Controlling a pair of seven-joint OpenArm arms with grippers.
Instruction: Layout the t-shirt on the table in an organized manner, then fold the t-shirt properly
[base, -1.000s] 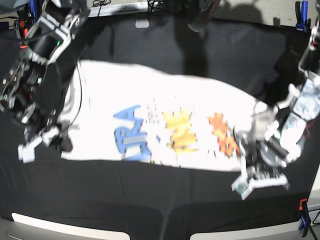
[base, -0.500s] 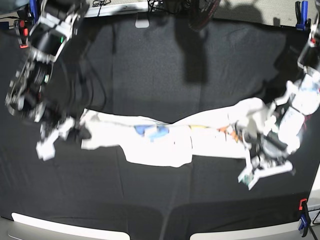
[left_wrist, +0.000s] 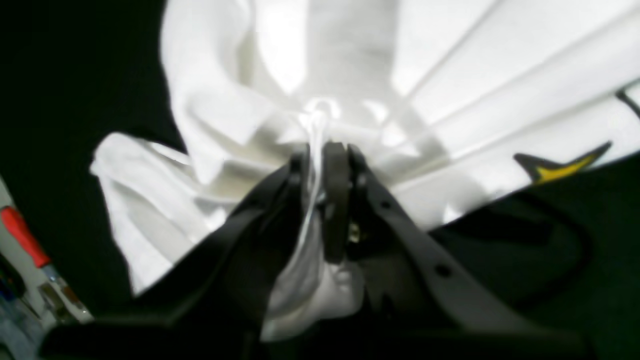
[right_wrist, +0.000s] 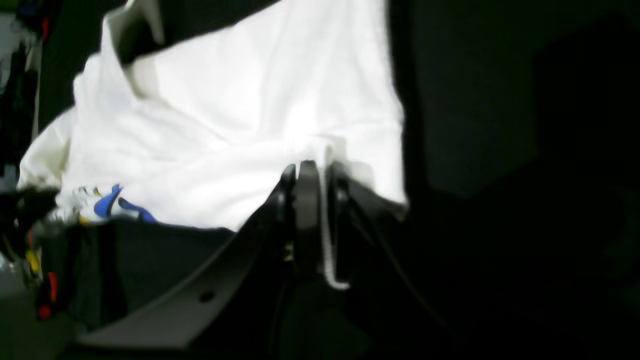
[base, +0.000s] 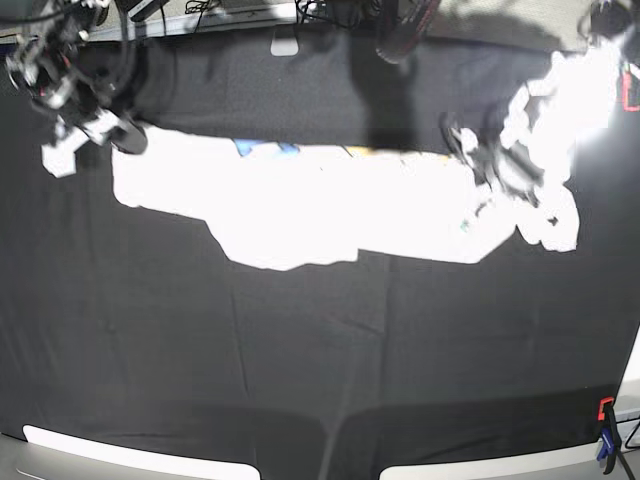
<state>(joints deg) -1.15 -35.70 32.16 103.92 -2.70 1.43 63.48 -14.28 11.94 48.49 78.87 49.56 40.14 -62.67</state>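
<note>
The t-shirt (base: 300, 200) hangs stretched in a wide white band between both grippers over the far half of the table (base: 300, 360). It shows mostly plain white, with bits of blue and yellow print along its top edge. At the view's left, my right gripper (base: 110, 135) holds one end. My left gripper (base: 478, 165), blurred, holds the other end at the right. In the left wrist view my left gripper (left_wrist: 320, 160) is shut on bunched white cloth of the t-shirt (left_wrist: 450, 75). In the right wrist view my right gripper (right_wrist: 317, 172) pinches an edge of the t-shirt (right_wrist: 240, 125).
Black cloth covers the table, with creases in its near middle. An orange and blue clamp (base: 606, 430) sits at the near right corner. A grey tab (base: 284, 46) lies at the far edge, with cables behind it. White strips (base: 130, 450) line the near edge.
Both arms have carried the shirt from the middle of the table toward the far side. The printed front that showed a second ago has turned away. The shirt is pulled out wider.
</note>
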